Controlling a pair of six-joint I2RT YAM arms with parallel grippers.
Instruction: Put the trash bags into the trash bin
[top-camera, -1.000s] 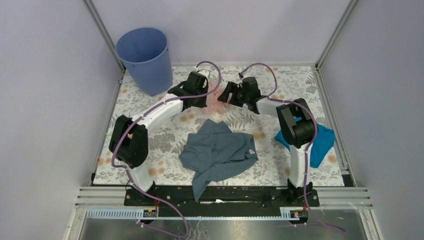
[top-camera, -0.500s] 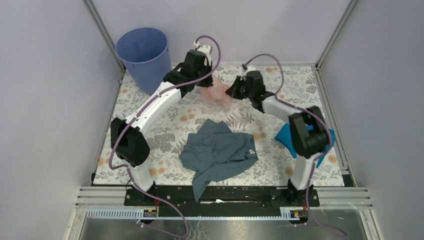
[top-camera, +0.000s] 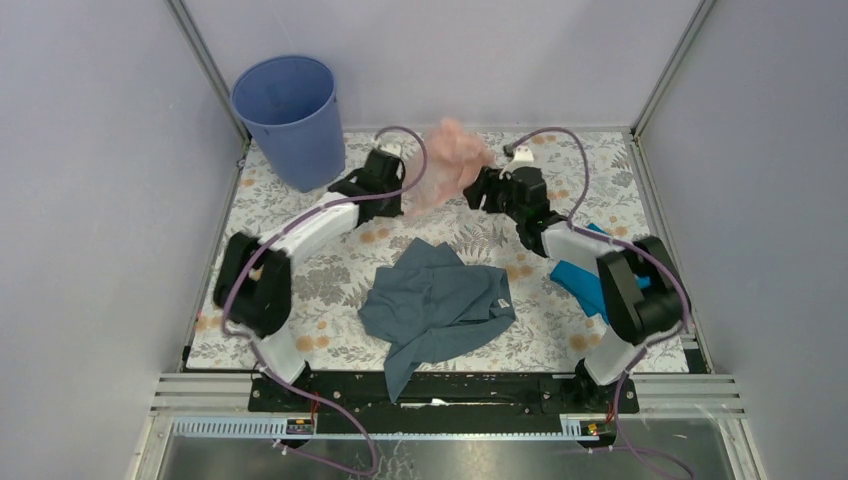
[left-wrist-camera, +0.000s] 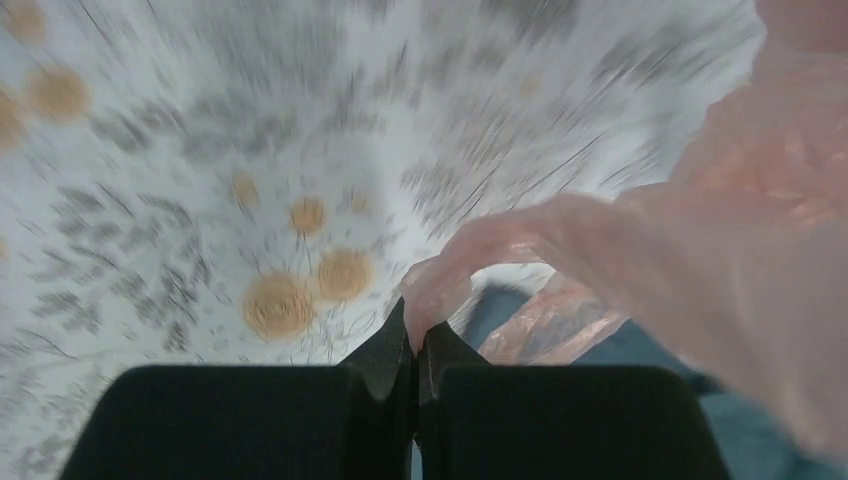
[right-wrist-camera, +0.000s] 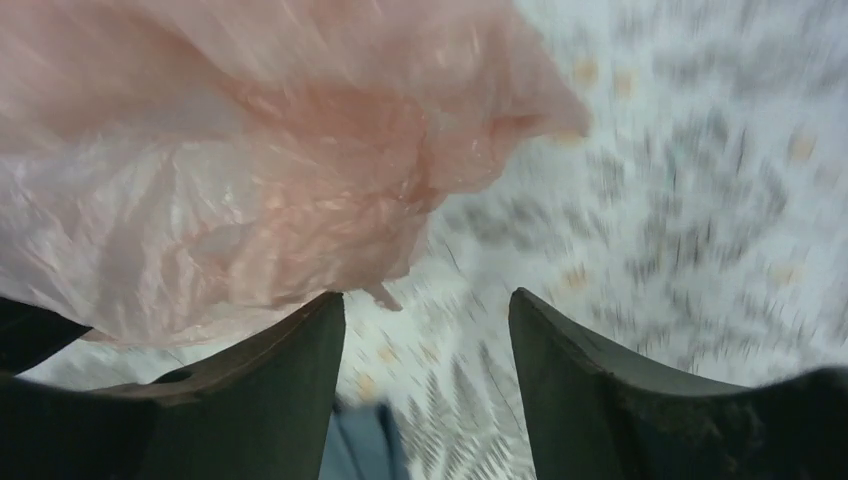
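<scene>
The left claw (left-wrist-camera: 415, 338) pinches shut on a fold of the pink trash bag (top-camera: 447, 160), aloft at 12 o'clock. The right claw (right-wrist-camera: 427, 330) gapes empty beside it. Swing the bag high over the rim of the trash bin (top-camera: 290, 130) at 10 o'clock before releasing.

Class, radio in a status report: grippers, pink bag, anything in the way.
Left gripper shut on pink trash bag. Right gripper open beside it. Bag not yet in blue bin. Grey-blue garment off the route.

The trash bin (top-camera: 288, 118) stood at the table's (top-camera: 300, 300) far left corner, the trash bag (top-camera: 447, 160) to its right between the left gripper (left-wrist-camera: 415, 335) and right gripper (right-wrist-camera: 425, 297), the garment (top-camera: 437, 305) nearer on the table, and a cloth (top-camera: 578, 278) right of that.
</scene>
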